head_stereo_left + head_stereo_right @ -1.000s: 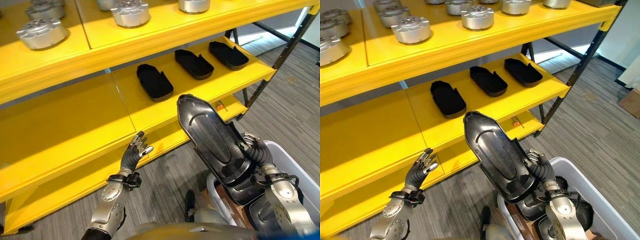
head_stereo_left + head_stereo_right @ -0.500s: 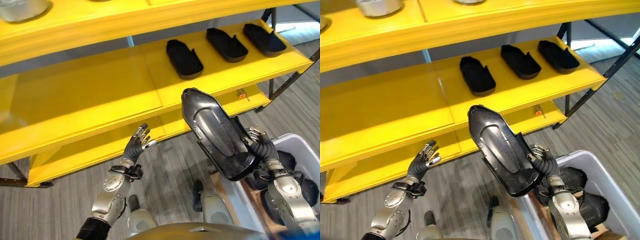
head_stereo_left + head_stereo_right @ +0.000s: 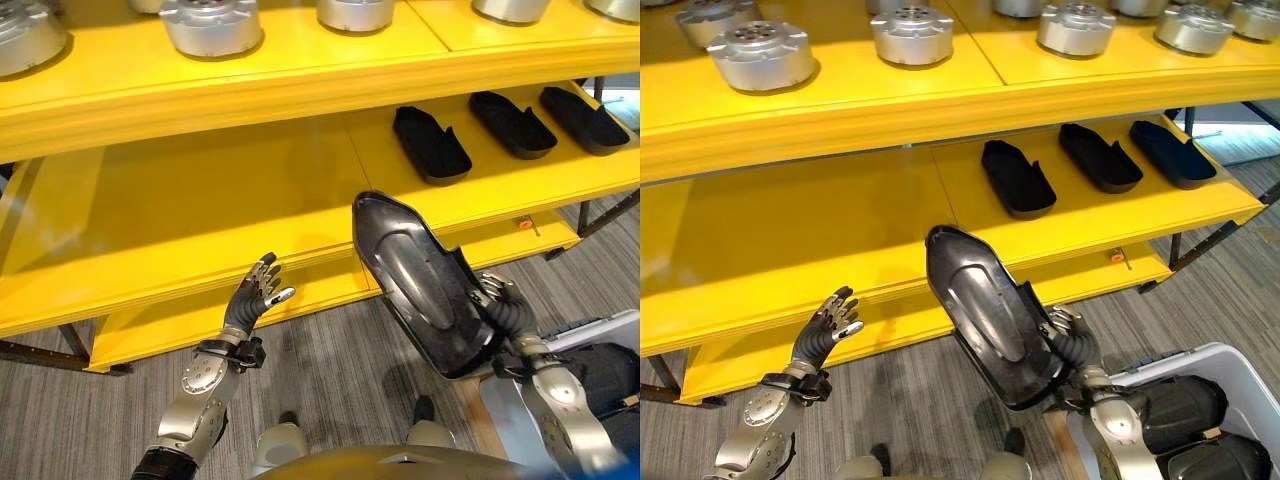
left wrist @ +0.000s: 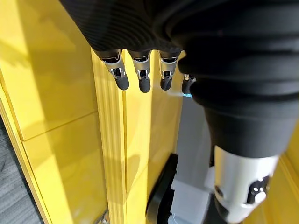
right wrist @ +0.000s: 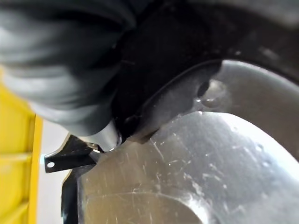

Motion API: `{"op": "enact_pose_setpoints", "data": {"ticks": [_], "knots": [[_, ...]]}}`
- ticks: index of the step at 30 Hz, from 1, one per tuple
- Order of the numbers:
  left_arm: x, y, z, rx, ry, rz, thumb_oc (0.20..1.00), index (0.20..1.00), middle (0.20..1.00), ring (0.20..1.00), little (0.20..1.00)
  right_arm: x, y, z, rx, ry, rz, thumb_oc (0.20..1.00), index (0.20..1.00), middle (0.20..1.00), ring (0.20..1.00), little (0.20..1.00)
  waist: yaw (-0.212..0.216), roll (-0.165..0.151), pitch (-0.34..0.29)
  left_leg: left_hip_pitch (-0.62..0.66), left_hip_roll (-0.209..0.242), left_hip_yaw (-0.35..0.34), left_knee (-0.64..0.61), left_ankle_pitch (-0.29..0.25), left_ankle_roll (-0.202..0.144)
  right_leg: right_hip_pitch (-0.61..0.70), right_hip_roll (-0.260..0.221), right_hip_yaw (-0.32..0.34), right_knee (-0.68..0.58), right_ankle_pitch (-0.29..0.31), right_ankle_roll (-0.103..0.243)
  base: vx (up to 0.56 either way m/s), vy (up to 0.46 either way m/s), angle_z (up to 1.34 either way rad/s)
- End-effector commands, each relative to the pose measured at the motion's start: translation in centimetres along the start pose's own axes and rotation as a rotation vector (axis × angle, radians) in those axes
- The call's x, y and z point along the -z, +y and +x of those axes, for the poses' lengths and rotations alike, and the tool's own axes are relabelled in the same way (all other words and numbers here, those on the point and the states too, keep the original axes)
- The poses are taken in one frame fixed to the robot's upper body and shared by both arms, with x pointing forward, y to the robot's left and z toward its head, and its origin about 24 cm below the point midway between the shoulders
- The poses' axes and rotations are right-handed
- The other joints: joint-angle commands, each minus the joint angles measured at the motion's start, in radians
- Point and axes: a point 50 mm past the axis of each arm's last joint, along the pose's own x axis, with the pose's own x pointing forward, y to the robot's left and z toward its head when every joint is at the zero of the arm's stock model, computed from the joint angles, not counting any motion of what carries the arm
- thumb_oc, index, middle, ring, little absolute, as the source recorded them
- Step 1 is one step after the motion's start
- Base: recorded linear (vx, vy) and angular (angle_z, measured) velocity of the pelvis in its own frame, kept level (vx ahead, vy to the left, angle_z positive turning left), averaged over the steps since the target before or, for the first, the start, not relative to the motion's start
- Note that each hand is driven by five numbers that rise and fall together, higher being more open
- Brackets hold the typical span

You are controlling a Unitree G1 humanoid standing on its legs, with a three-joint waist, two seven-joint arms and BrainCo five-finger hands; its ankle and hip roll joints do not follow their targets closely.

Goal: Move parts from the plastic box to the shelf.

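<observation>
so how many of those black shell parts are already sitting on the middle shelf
3, in a row on the right part of the middle shelf: left part, middle part, right part. A fourth, larger black part is held in the right hand, not shelved yet.

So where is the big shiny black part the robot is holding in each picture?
Left eye view: the black part stands tilted right of centre, held by the right hand.
Right eye view: it sits at lower centre, nose toward the shelf.
Left wrist view: I cannot pick it out for certain.
Right wrist view: its glossy surface is seen very close.
Shared landmark: the yellow shelf, with three black parts.
</observation>
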Motion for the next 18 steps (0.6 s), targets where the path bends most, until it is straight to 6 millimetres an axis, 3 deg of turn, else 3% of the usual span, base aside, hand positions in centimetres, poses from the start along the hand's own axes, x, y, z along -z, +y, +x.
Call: {"op": "enact_pose_setpoints", "data": {"ticks": [1, 2, 4, 8, 11, 15, 17, 18], "knots": [[-2.6, 0.1, 0.0, 0.013, -0.126, 0.018, 1.0, 1.0, 1.0, 1.0, 1.0, -5.4, 0.7, 2.3, -0.065, -0.252, 0.012, 0.2, 0.2, 0.2, 0.2, 0.2, 0.018, -0.019, -0.003, -0.124, 0.037, -0.029, -0.01, 0.119, 0.014, 0.141, -0.046, -0.045, -0.004, 0.064, 0.044, 0.0, 0.024, 0.24], [-2.7, 0.1, 0.0, 0.013, -0.128, 0.018, 1.0, 1.0, 1.0, 1.0, 1.0, -5.4, 0.7, 2.4, -0.066, -0.253, 0.012, 0.2, 0.2, 0.2, 0.2, 0.2, 0.015, -0.019, -0.004, -0.127, 0.036, -0.031, -0.008, 0.119, 0.014, 0.141, -0.046, -0.047, -0.005, 0.065, 0.044, 0.01, 0.019, 0.28], [-2.7, 0.2, 0.0, 0.013, -0.122, 0.025, 1.0, 1.0, 1.0, 1.0, 1.0, -8.0, 2.5, 4.6, -0.144, -0.342, -0.01, 0.2, 0.2, 0.2, 0.2, 0.2, 0.063, -0.041, 0.007, -0.159, 0.027, -0.053, -0.001, 0.118, 0.017, 0.148, -0.045, -0.081, -0.02, 0.073, 0.047, 0.01, -0.009, 0.33], [-3.1, 0.2, 0.2, 0.017, -0.123, 0.038, 1.0, 1.0, 1.0, 1.0, 1.0, -10.8, 4.3, 7.3, -0.168, -0.421, -0.031, 0.2, 0.2, 0.2, 0.2, 0.2, 0.119, -0.062, 0.024, -0.202, 0.018, -0.078, 0.004, 0.127, 0.022, 0.14, -0.043, -0.111, -0.023, 0.073, 0.046, -0.01, -0.027, 0.21], [-3.2, 0.1, 0.2, 0.022, -0.126, 0.037, 1.0, 1.0, 1.0, 1.0, 1.0, -11.6, 4.7, 7.9, -0.171, -0.443, -0.054, 0.2, 0.2, 0.2, 0.2, 0.2, 0.131, -0.064, 0.033, -0.212, 0.016, -0.086, 0.008, 0.127, 0.022, 0.138, -0.042, -0.119, -0.021, 0.073, 0.044, -0.03, -0.027, 0.14], [-3.7, -0.3, 0.5, 0.054, -0.131, 0.048, 1.0, 1.0, 1.0, 1.0, 1.0, -13.8, 5.9, 10.3, -0.158, -0.475, -0.108, 0.2, 0.2, 0.2, 0.2, 0.2, 0.169, -0.064, 0.068, -0.244, 0.013, -0.107, 0.021, 0.131, 0.021, 0.128, -0.037, -0.138, -0.015, 0.067, 0.039, -0.05, -0.033, 0.15], [-4.3, -0.6, 0.7, 0.081, -0.143, 0.06, 1.0, 1.0, 1.0, 1.0, 1.0, -17.7, 5.9, 13.0, -0.093, -0.525, -0.158, 0.2, 0.2, 0.2, 0.2, 0.2, 0.2, -0.054, 0.111, -0.274, 0.016, -0.122, 0.039, 0.13, 0.018, 0.109, -0.033, -0.149, 0.005, 0.055, 0.033, -0.1, -0.03, 0.12], [-4.5, -0.6, 0.8, 0.086, -0.148, 0.065, 1.0, 1.0, 1.0, 1.0, 1.0, -18.6, 5.8, 13.6, -0.074, -0.534, -0.147, 0.2, 0.2, 0.2, 0.2, 0.2, 0.205, -0.049, 0.12, -0.282, 0.016, -0.125, 0.042, 0.131, 0.018, 0.101, -0.033, -0.15, 0.011, 0.05, 0.03, -0.12, -0.017, 0.01]]}}
